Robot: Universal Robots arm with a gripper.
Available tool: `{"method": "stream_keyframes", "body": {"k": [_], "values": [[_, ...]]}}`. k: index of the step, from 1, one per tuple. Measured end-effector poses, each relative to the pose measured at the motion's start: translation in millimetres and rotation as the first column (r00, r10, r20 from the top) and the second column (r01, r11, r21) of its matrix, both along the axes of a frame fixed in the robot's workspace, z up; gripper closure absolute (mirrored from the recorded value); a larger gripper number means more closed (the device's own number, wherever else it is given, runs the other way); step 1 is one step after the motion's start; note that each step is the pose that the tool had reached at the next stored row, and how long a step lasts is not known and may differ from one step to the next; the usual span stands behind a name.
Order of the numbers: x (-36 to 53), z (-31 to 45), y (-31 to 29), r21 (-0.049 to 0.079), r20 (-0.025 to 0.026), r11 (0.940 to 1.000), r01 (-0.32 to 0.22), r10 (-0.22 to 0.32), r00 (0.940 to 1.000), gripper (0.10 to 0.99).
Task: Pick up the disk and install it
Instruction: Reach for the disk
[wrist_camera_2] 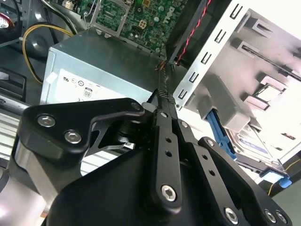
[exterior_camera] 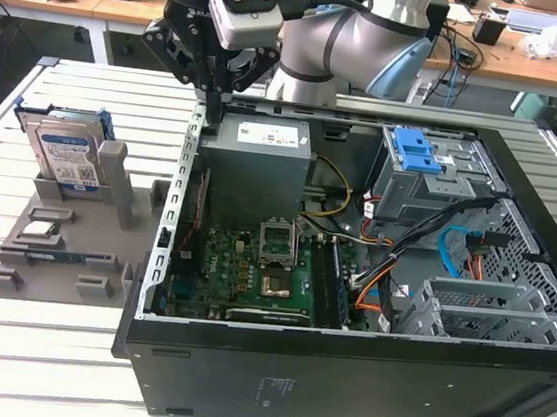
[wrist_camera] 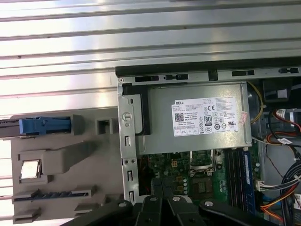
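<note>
Inventory as I see it from the remote station:

- 1 disk (exterior_camera: pixel 63 152): stands on edge in the rear slot of the holder, at the exterior view's left. It has a blue-and-white printed label on its face and a blue frame around it. In both wrist views (wrist_camera: pixel 44 126) (wrist_camera_2: pixel 254 146) it sits in that same slot, untouched.
- 1 grey holder (exterior_camera: pixel 73 246): lies on the desk (exterior_camera: pixel 39 362) just beside the case. It holds the disk, plus 1 square silver chip (exterior_camera: pixel 39 232) lying flat in a pocket nearer the front.
- 1 black case (exterior_camera: pixel 339 387): lies open at centre and right of the exterior view. Contents:
  - 1 grey power supply (exterior_camera: pixel 259 156), with 1 white printed label (wrist_camera: pixel 207 115) on it
  - 1 green motherboard (exterior_camera: pixel 241 275)
  - 1 grey cage (exterior_camera: pixel 412 188) with 1 blue latch (exterior_camera: pixel 416 149)
  - orange, blue, yellow and black cables
- Fingers (exterior_camera: pixel 212 110): pressed together with nothing between them. They hang over the case wall at the corner of the power supply, apart from the disk. In the second wrist view the tips (wrist_camera_2: pixel 162 96) meet above the supply's edge.
</note>
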State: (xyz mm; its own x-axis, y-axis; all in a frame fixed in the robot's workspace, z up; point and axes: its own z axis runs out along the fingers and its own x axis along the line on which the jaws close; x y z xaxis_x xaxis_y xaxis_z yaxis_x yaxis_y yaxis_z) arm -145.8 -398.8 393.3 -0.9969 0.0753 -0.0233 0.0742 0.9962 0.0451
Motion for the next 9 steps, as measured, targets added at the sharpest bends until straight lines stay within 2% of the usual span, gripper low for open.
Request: {"method": "stream_keyframes", "body": {"k": [9], "values": [[-17.4,0.0,0.0,0.000,0.0000,1.0000,0.000,0.000,1.0000,0.980]]}}
